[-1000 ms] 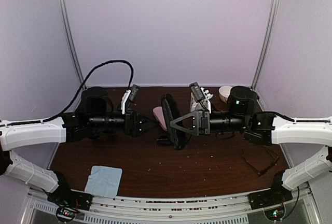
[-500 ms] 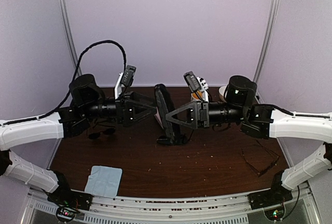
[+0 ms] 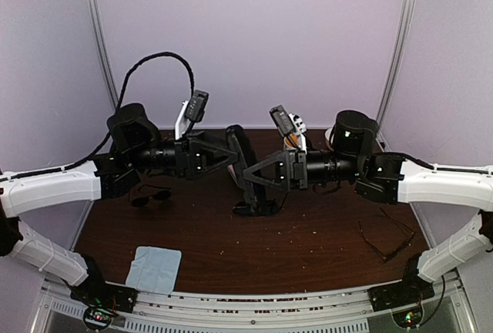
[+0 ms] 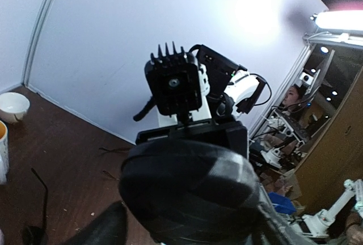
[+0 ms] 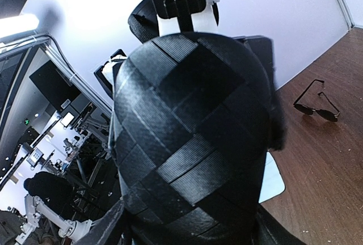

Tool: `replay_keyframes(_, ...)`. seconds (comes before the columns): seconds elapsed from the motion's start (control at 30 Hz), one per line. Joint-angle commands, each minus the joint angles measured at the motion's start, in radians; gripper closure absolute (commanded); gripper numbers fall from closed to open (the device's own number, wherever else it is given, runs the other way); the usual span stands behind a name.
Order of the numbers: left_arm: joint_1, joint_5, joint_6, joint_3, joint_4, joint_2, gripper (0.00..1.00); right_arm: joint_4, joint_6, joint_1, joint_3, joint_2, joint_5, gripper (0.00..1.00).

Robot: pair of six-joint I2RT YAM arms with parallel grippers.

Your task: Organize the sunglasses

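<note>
Since prev frame: L arm has lifted and swung in toward centre, R arm slightly higher too. L gripper [image 3: 231, 149] is now at the upper end of the black case [image 3: 254, 206]; jaws are spread wide w/ the case end between them, can't tell if they press on it. R gripper [image 3: 250, 177] is pinching the same case mid-body from the other side. Case stands about upright, lower end well above the counter [image 3: 308, 250]. Dark sunglasses [image 3: 150, 194] are now uncovered, lying on the counter far L under the L arm, well apart from the case. Thin-framed pair [image 3: 387, 240] lies near R, by the R arm. Light-blue cloth [image 3: 154, 268] sits flat front L, unmoved.
</note>
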Motion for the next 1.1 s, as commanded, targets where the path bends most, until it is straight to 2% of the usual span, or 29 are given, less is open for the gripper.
replay_keyframes(0.0,-0.003,0.036,-0.016,0.031,0.066,0.018,0.42,0.027,-0.024,-0.002,0.039,0.000,-0.007,1.00)
replay_keyframes(0.07,-0.003,0.052,-0.026,0.027,0.089,0.022,0.56,0.055,-0.004,-0.005,0.034,0.003,-0.021,1.00)
replay_keyframes(0.17,-0.003,0.085,-0.045,0.025,0.124,0.026,0.69,0.139,0.066,-0.019,0.029,0.017,-0.073,1.00)
replay_keyframes(0.3,-0.003,0.137,-0.056,0.039,0.153,0.031,0.73,0.216,0.165,-0.043,0.036,0.034,-0.156,1.00)
replay_keyframes(0.4,-0.003,0.148,-0.008,0.087,0.070,0.039,0.73,0.256,0.222,-0.060,0.046,0.045,-0.203,1.00)
replay_keyframes(0.47,-0.003,0.133,0.028,0.113,-0.001,0.044,0.66,0.161,0.156,-0.061,0.069,0.037,-0.200,1.00)
replay_keyframes(0.57,-0.003,0.105,0.057,0.121,-0.060,0.041,0.33,0.040,0.078,-0.063,0.083,0.029,-0.190,1.00)
replay_keyframes(0.67,-0.003,0.090,0.056,0.108,-0.058,0.031,0.12,-0.001,0.045,-0.063,0.082,0.023,-0.176,1.00)
replay_keyframes(0.8,-0.003,0.062,0.052,0.140,-0.111,0.062,0.03,-0.091,-0.038,-0.060,0.106,0.028,-0.168,1.00)
replay_keyframes(0.9,-0.003,0.077,0.025,0.165,-0.097,0.100,0.02,-0.178,-0.114,-0.058,0.129,0.036,-0.163,1.00)
replay_keyframes(1.07,-0.003,0.105,-0.014,0.167,-0.042,0.139,0.03,-0.181,-0.129,-0.058,0.135,0.046,-0.190,1.00)
